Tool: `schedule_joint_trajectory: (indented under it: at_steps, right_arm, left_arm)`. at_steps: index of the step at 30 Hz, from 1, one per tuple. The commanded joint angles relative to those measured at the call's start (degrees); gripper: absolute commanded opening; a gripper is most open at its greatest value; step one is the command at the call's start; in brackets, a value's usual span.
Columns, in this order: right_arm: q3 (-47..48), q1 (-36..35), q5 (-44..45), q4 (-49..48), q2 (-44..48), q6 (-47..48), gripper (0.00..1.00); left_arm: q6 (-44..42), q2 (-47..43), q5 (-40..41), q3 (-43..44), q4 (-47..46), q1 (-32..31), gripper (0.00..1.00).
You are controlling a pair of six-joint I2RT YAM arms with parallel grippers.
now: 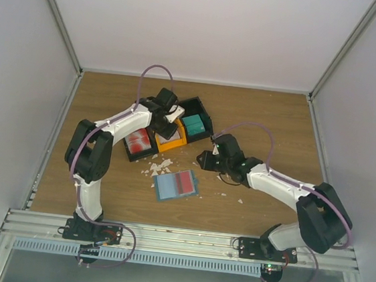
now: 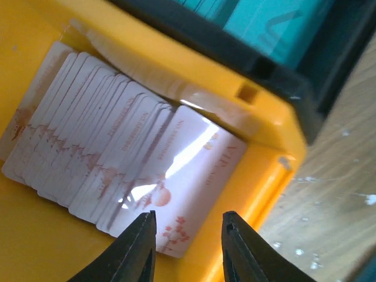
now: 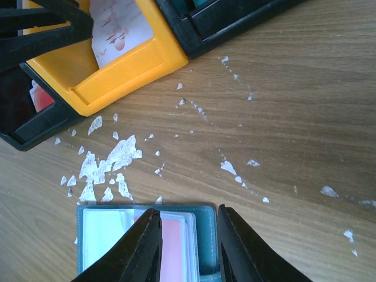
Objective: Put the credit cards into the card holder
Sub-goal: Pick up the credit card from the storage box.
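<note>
A stack of credit cards [image 2: 111, 153], white with red print, lies fanned in the yellow bin [image 2: 247, 158]. My left gripper [image 2: 189, 228] is open and empty just above the nearest card; in the top view it [image 1: 169, 127] hangs over that bin [image 1: 174, 139]. The blue-teal card holder [image 1: 175, 185] lies open on the table with a red card in a sleeve. My right gripper [image 3: 188, 212] is open and empty, its jaws in the air beyond the holder's far right corner [image 3: 205, 235]. In the top view my right gripper [image 1: 205, 159] is up and right of the holder.
A black bin with a teal stack [image 1: 195, 123] stands right of the yellow bin, and a black bin with red cards [image 1: 139, 141] left of it. White scraps [image 3: 108, 161] litter the wood between bins and holder. Grey walls enclose the table.
</note>
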State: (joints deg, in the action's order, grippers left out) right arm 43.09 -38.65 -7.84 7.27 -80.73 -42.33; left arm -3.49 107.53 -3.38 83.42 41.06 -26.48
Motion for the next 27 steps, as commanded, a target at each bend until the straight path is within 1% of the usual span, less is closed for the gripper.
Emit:
schedule_joint_trajectory:
  at_steps: [1, 3, 6, 9, 12, 14, 19, 27]
  right_arm:
    - [3.16, 0.51, -1.1, -1.63, -3.73, 3.36, 0.29]
    - [4.35, 0.51, -0.73, -1.12, -5.86, 4.81, 0.28]
    - [6.25, 0.5, 1.24, 0.17, -8.48, 6.51, 0.28]
    - [7.83, 0.2, 3.95, 1.76, -10.32, 8.3, 0.28]
    - [9.15, 0.29, 4.85, 2.36, -12.37, 9.62, 0.28]
    - [10.32, 0.24, 4.76, 2.38, -13.8, 10.73, 0.28]
    - [15.91, 0.16, 5.36, 5.1, -18.37, 13.27, 0.29]
    - [22.4, 0.21, 4.64, 8.11, -24.89, 13.34, 0.29]
  left_arm:
    - [-3.71, 4.93, 0.85, 4.24, 1.12, 2.54, 0.32]
    - [-4.5, 7.28, 0.69, 5.83, 1.47, 2.98, 0.31]
    - [-5.04, 9.96, 1.74, 8.02, 1.69, 3.12, 0.35]
    - [-5.16, 12.13, 0.49, 10.54, 2.59, 3.22, 0.4]
    - [-5.42, 14.07, -0.49, 11.73, 3.36, 3.23, 0.41]
    - [-5.83, 15.13, -0.97, 12.23, 4.02, 3.24, 0.4]
    - [-6.18, 16.24, -2.21, 12.95, 5.12, 3.17, 0.26]
    - [-5.79, 14.86, -5.7, 13.53, 6.64, 3.1, 0.26]
